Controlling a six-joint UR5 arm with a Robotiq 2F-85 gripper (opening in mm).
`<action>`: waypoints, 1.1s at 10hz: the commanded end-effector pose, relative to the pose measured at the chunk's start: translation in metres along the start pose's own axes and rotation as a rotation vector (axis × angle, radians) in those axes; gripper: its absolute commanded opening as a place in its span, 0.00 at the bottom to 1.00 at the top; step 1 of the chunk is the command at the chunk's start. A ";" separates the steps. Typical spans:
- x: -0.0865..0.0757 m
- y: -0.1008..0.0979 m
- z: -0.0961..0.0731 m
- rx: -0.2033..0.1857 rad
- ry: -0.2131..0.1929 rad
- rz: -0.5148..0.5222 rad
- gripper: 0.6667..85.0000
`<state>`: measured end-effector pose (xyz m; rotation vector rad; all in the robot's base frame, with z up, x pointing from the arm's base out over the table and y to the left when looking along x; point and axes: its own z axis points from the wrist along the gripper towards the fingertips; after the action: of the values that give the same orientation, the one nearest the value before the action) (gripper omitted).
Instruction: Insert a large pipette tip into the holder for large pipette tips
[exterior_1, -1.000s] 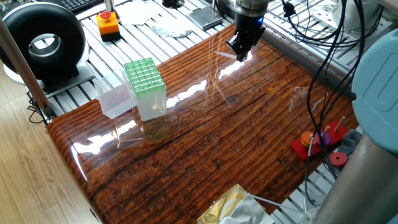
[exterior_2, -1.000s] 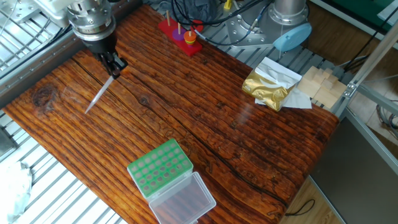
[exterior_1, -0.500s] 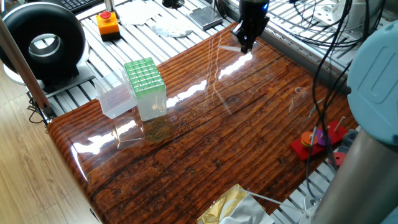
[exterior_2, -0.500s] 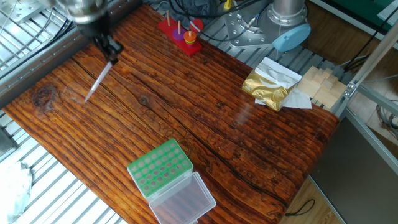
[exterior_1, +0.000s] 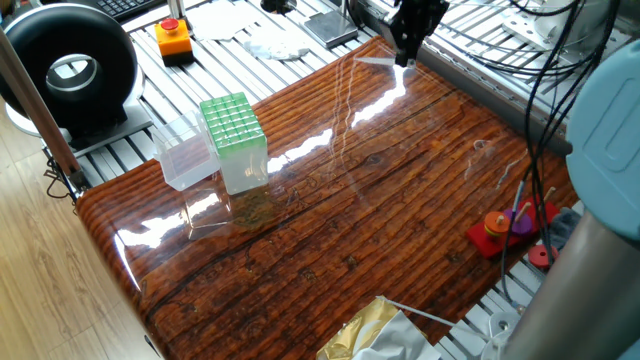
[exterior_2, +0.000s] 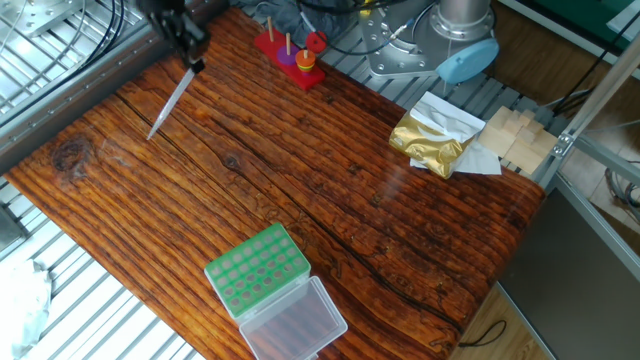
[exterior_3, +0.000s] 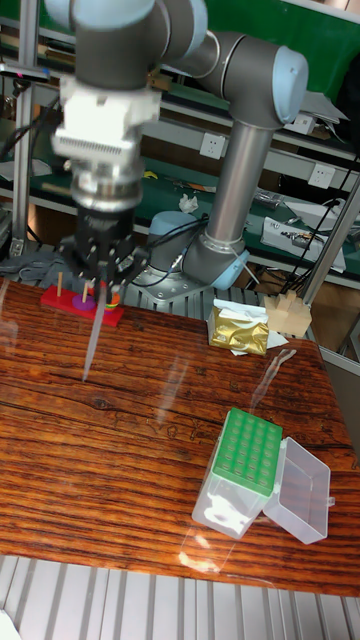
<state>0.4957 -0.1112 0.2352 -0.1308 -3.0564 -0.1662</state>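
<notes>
The large pipette tip (exterior_2: 171, 101), a slender whitish tube, hangs point-down above the far corner of the wooden table (exterior_2: 330, 200). My gripper (exterior_2: 191, 63) is shut on its wide upper end. The same tip (exterior_3: 91, 342) slants under the gripper (exterior_3: 100, 287) in the tall view, its point well above the wood, and it shows faintly as a pale sliver (exterior_1: 374, 61) beside the gripper (exterior_1: 403, 57). The holder for large pipette tips (exterior_1: 233, 128) stands far off near the opposite table edge, its green grid top (exterior_2: 257, 268) uncovered and its clear lid (exterior_2: 297, 320) hinged open beside it.
A red peg toy (exterior_2: 289, 54) sits at the table corner near the gripper. A gold foil bag (exterior_2: 430, 142) and wooden blocks (exterior_2: 515, 136) lie by the arm's base. An orange button box (exterior_1: 173, 38) and a black ring fan (exterior_1: 68, 70) stand off the table. Cables hang over the peg toy.
The gripper has risen and drifted toward the table's far edge with the pipette tip in it. The tip's point has lifted off the wood. The holder has not moved.
</notes>
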 end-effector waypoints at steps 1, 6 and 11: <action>0.014 0.021 -0.028 -0.044 -0.036 0.010 0.00; 0.038 0.020 -0.052 -0.041 -0.076 0.028 0.00; 0.033 0.022 -0.047 -0.041 -0.071 0.020 0.00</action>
<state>0.4657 -0.0962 0.2846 -0.1783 -3.1135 -0.2074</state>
